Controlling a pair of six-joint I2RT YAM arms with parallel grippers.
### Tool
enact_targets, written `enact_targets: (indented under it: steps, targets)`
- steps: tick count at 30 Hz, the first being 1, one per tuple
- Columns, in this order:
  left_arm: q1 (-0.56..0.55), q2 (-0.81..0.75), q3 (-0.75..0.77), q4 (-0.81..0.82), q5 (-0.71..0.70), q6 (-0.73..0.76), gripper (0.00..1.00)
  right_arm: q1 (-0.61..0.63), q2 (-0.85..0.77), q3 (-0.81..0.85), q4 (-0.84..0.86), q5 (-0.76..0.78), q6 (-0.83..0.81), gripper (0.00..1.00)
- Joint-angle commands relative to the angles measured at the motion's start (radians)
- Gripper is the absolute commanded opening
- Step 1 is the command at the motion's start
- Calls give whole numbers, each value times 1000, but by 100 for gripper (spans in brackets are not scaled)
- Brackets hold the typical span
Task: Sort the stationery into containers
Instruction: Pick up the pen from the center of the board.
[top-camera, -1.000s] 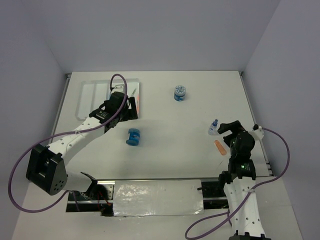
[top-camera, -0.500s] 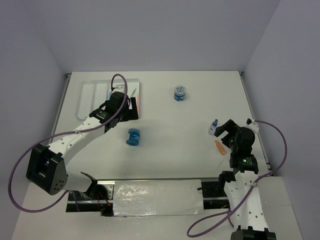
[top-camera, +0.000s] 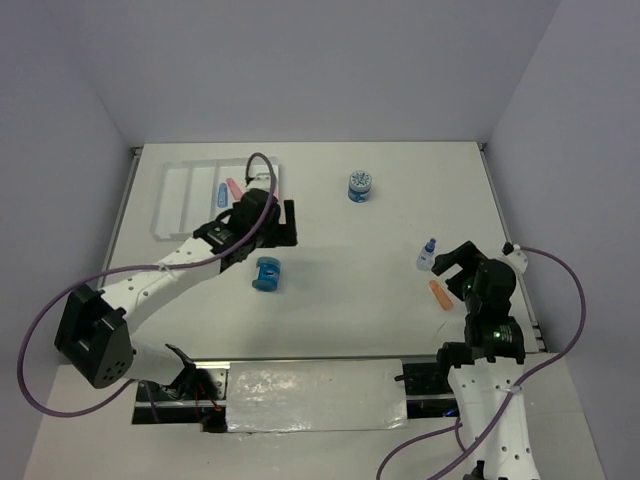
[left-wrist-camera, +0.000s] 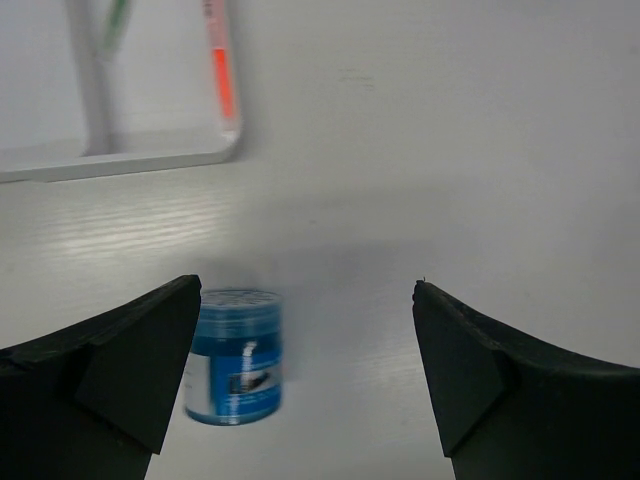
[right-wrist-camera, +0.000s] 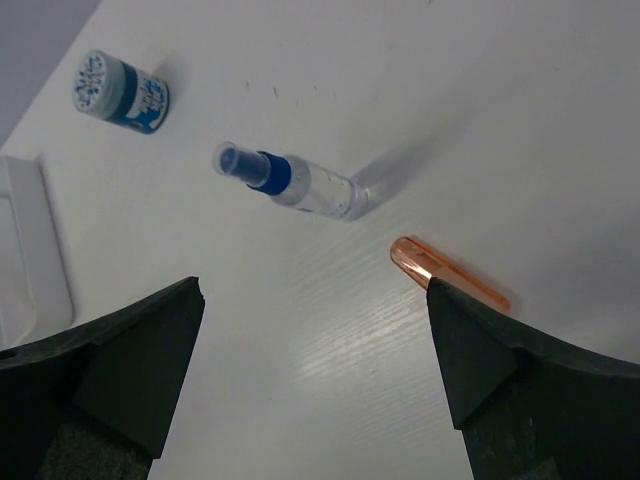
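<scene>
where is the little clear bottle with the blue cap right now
In the top view, the clear bottle sits on the table's right side, just beyond the orange piece, near the right gripper.

**Left arm withdrawn from tray; right arm minor shift**

Over the past second the left gripper (top-camera: 286, 222) moved rightward off the white tray (top-camera: 172, 200) and stood just beyond its right edge, above the table and near the blue jar (top-camera: 266, 273). With the arm clear, a short blue piece (top-camera: 221, 194) and a pink piece (top-camera: 234, 188) came into view lying in the tray. The right gripper (top-camera: 452, 262) had drawn back slightly toward its base.
</scene>
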Motion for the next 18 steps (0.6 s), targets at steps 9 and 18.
enact_targets:
  steps: [9,18]
  targets:
    - [-367,169,143,229,-38,-367,99,4,-24,541,-221,190,-26,100]
    - [-495,518,374,355,161,-503,99,17,-68,750,-338,163,-54,100]
